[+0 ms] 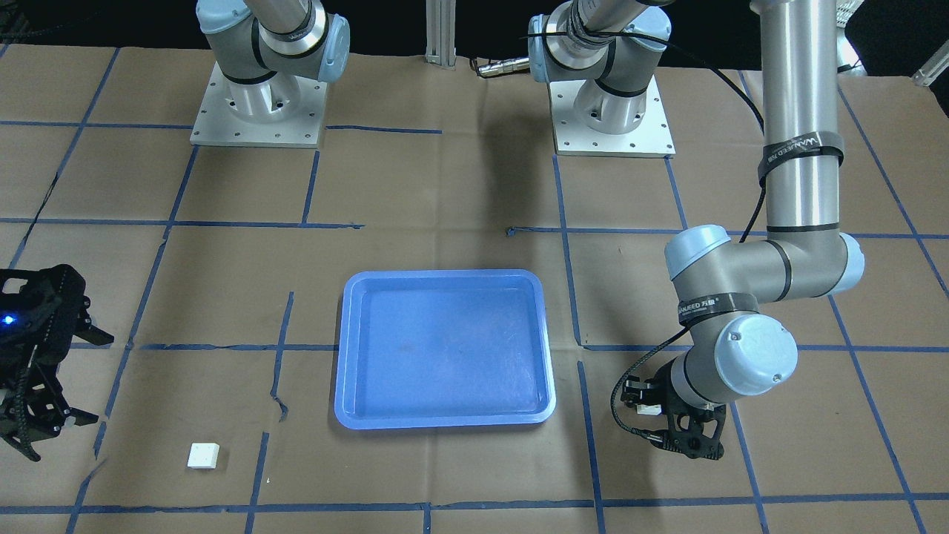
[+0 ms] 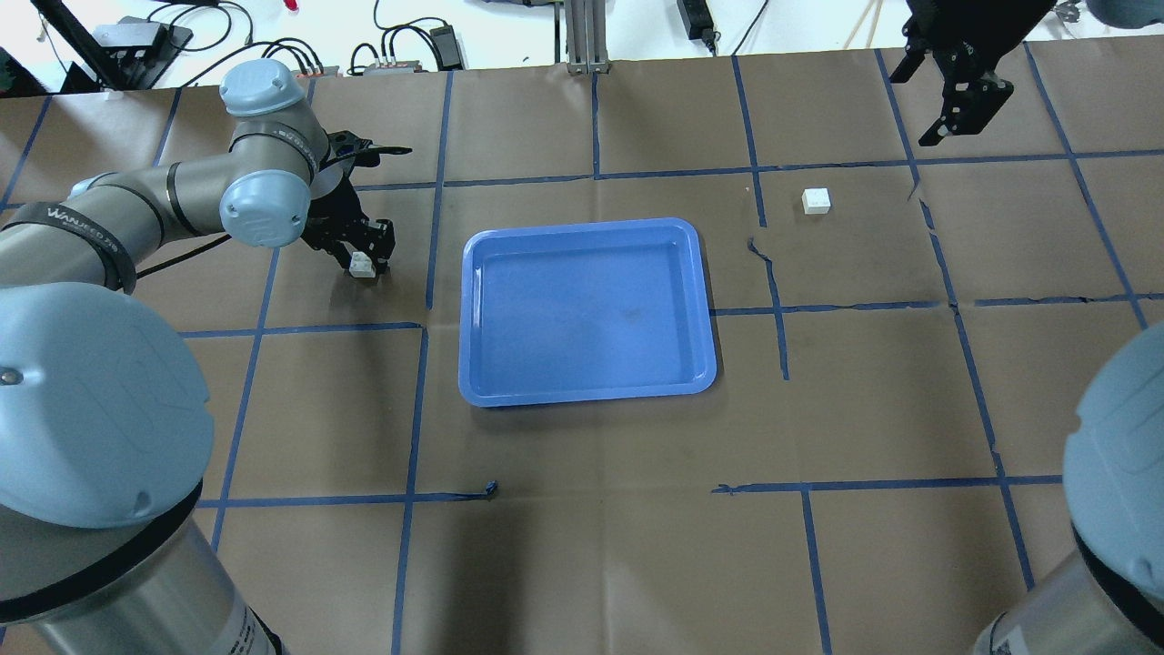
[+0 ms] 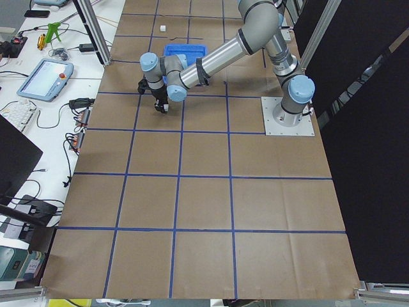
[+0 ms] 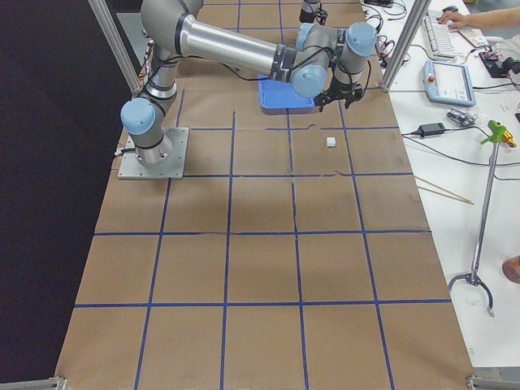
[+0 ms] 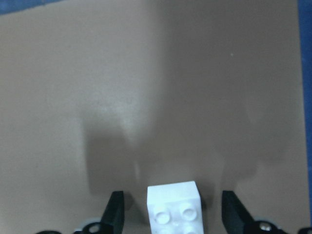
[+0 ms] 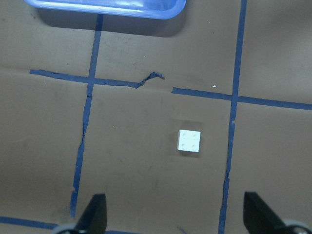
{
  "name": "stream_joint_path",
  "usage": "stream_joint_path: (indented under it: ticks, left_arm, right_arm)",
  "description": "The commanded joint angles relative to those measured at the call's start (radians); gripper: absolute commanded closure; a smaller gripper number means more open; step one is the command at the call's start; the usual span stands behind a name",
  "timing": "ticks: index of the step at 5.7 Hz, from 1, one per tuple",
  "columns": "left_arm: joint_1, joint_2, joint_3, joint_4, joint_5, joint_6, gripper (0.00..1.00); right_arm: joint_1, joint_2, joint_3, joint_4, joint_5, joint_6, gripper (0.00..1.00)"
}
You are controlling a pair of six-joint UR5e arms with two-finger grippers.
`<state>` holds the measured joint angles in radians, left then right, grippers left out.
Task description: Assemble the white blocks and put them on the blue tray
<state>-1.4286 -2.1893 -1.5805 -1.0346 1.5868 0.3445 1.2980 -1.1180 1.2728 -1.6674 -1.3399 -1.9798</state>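
Note:
The blue tray [image 2: 582, 227] lies mid-table, with nothing in it; it also shows in the front view [image 1: 445, 276]. One white block [image 2: 362, 265] sits left of the tray, between the fingers of my left gripper [image 2: 368, 259]. In the left wrist view the block [image 5: 173, 195] has a gap to each finger [image 5: 115, 212], so the left gripper [image 5: 173, 207] is open around it. The second white block [image 2: 817, 200] lies on the table right of the tray, studs up [image 6: 189, 141]. My right gripper [image 2: 912, 107] is open and empty, beyond that block and above the table [image 6: 175, 214].
Brown paper with blue tape grid lines covers the table [image 2: 582, 509]. Torn tape ends curl up near the tray [image 6: 151, 77]. The two arm bases [image 1: 259, 104] stand at the robot's side. Operator desks with gear [image 4: 455, 81] line the far edge.

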Motion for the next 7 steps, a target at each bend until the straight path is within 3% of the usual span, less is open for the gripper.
stream_joint_path:
  ticks: [1,2,3,5,6,7]
  left_arm:
    - [0.001,0.005,0.011,-0.018,-0.001,0.04,0.85]
    - [0.001,0.025,0.026,-0.072,-0.001,0.054,0.94]
    - [-0.009,0.087,0.002,-0.078,-0.002,0.221,0.95]
    - [-0.07,0.128,-0.016,-0.108,0.002,0.608,0.94]
    - [-0.155,0.147,0.002,-0.117,0.078,0.719,0.94]
    - [-0.218,0.148,0.004,-0.114,0.079,0.822,0.94]
  right_arm:
    - [-0.019,0.074,0.011,-0.006,0.068,0.001,0.0]
    - [-0.02,0.111,0.014,-0.011,0.132,0.012,0.0]
    - [-0.023,0.147,0.02,-0.021,0.145,0.012,0.0]
    - [-0.026,0.193,0.084,-0.198,0.187,0.054,0.0]
    - [-0.026,0.198,0.136,-0.303,0.195,0.097,0.0]
    - [-0.026,0.207,0.173,-0.401,0.196,0.098,0.0]
